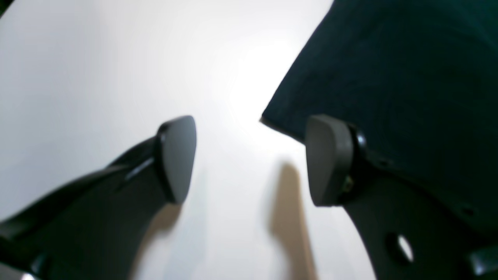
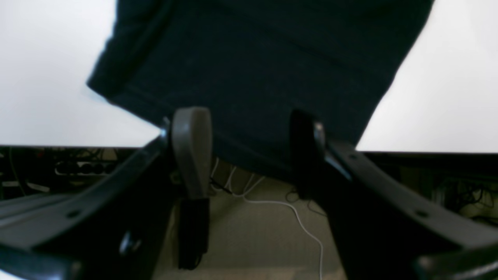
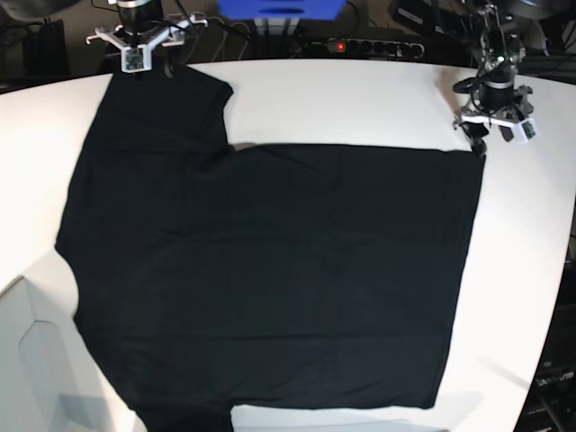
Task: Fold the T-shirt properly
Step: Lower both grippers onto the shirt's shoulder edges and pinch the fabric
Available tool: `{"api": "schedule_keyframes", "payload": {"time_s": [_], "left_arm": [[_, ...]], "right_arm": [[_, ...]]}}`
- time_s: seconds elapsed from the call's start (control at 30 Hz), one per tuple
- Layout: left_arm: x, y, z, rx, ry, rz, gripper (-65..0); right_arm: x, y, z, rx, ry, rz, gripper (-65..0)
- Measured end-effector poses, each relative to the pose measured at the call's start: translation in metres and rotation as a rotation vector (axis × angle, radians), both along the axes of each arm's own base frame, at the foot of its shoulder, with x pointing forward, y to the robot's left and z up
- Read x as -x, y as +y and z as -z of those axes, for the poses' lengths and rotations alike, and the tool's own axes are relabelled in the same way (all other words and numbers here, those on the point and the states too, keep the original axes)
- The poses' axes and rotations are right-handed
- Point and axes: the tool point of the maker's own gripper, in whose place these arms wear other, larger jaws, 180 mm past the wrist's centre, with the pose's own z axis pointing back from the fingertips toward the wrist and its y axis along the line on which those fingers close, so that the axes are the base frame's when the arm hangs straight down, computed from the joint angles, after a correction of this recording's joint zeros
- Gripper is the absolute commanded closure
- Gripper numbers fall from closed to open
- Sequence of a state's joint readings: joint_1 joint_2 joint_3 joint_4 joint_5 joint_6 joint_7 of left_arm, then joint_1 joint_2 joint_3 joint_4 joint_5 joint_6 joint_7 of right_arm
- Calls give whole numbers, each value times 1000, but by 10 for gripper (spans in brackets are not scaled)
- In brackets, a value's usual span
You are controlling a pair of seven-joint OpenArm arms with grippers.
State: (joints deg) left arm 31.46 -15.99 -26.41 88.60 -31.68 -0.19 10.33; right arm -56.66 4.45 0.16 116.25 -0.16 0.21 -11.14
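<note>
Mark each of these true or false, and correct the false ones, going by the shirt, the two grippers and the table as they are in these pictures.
1. The T-shirt lies spread flat on the white table. True.
2. The left gripper is clamped on a corner of the shirt. False: its jaws stand open, and the shirt's corner lies on the table just beyond them.
3. The right gripper is open. True.
4. The shirt is red. False: it is plain black.
5. Part of the shirt hangs over the table's edge near the right gripper. True, as the right wrist view shows.
6. Both grippers are at the near edge in the base view. False: both are at the far edge.
</note>
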Motion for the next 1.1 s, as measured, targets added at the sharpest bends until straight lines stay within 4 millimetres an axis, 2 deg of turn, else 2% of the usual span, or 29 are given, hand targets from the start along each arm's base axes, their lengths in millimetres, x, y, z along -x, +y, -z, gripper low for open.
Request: {"api": "schedule_keyframes", "payload": {"time_s": [0.23,0.3,0.4,0.6,0.8,0.97,1.1], "left_arm": [[-23,5,3,12,-33,-18,-424],[-26,-5,13,22,-6,16,-424],[-32,-18,15,32,-13,54,-424],[-35,-26,17,34,-18,73,-407],[-33,-26,18,43,-12,72,-171],[-31,-28,19,45,-5,75,-3],[-29,-27,20,46,2,74,-3]], "right_arm": [[-1,-1,-1,5,-5,-9,-330],[-1,-1,-1,5,-4,-9,-330],[-1,-1,-1,5,-5,-9,-330],[-1,-10,-1,26,-4,4,-329],[-2,-29,-3,70,-10,30,-328],[-14,-40,-4,93,-41,48,-336],[-20,-56,-6,130,-53,75,-396]]}}
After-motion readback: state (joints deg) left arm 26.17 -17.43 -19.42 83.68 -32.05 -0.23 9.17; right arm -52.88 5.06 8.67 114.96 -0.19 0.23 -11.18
